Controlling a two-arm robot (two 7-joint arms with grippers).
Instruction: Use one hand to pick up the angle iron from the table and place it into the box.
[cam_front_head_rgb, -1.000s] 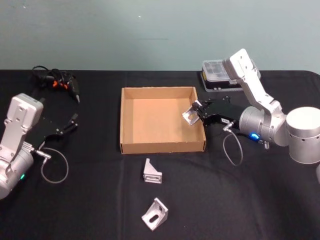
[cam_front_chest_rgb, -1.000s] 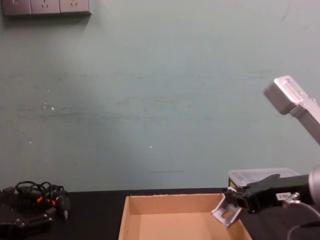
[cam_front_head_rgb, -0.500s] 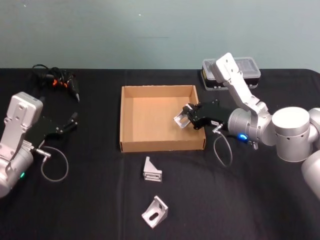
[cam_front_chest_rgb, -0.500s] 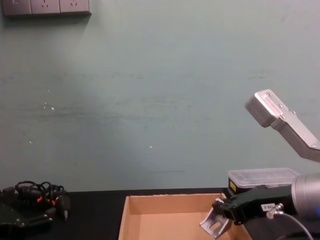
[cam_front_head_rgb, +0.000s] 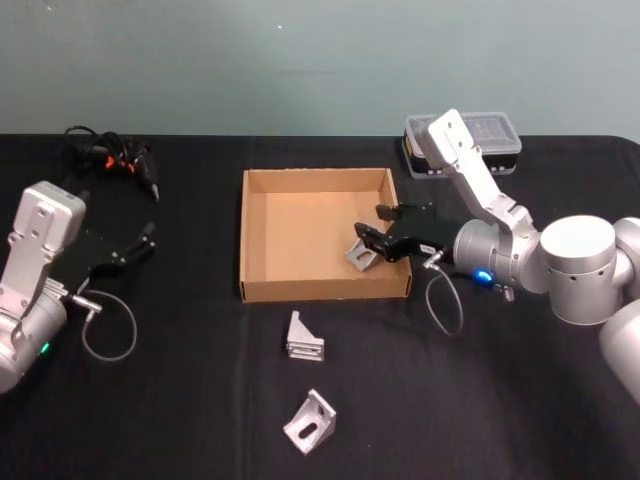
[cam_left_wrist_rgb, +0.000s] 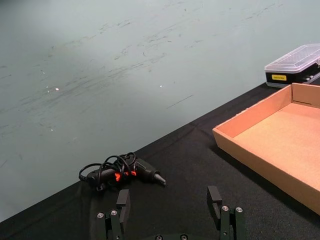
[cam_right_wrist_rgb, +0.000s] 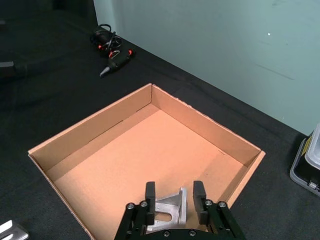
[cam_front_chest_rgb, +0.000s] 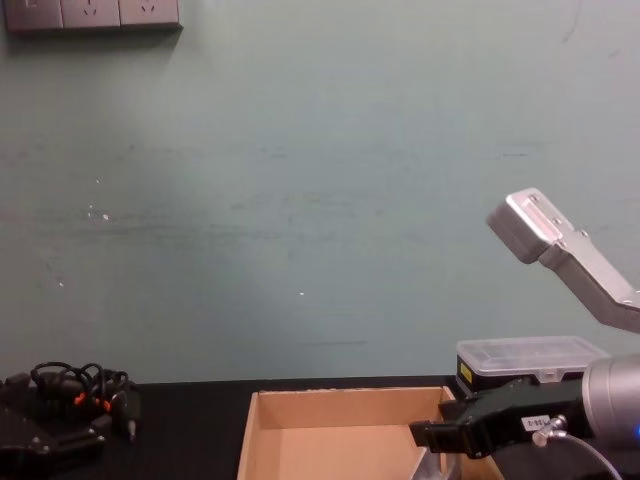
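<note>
Step in hand: placing.

- The right gripper (cam_front_head_rgb: 368, 236) reaches in over the right wall of the box (cam_front_head_rgb: 325, 292), low down at the box's near right corner.
- Its fingers (cam_right_wrist_rgb: 150, 192) are set narrow, one on each side of an angle iron (cam_front_head_rgb: 362, 256), and are opening to let it go.
- The iron sits down inside the walls. Its lower edge is at or just above the box floor; I cannot tell from here whether it touches.
- The left gripper (cam_front_head_rgb: 140, 245) is parked well off to the left of the box, fingers wide with nothing between them.
- Two more angle irons lie on the bench (cam_front_head_rgb: 200, 400) in front of the box: one (cam_front_head_rgb: 305, 342) near its front wall, another (cam_front_head_rgb: 310, 428) farther out.
- A clear-lidded case (cam_front_head_rgb: 462, 140) stands behind the box's right rear corner. A corded tool (cam_front_head_rgb: 115, 160) lies off beyond its left rear corner.

Judgement: this piece is nearly delivered. The next move calls for spreading the fingers wider, then lifting out without catching the right wall.
</note>
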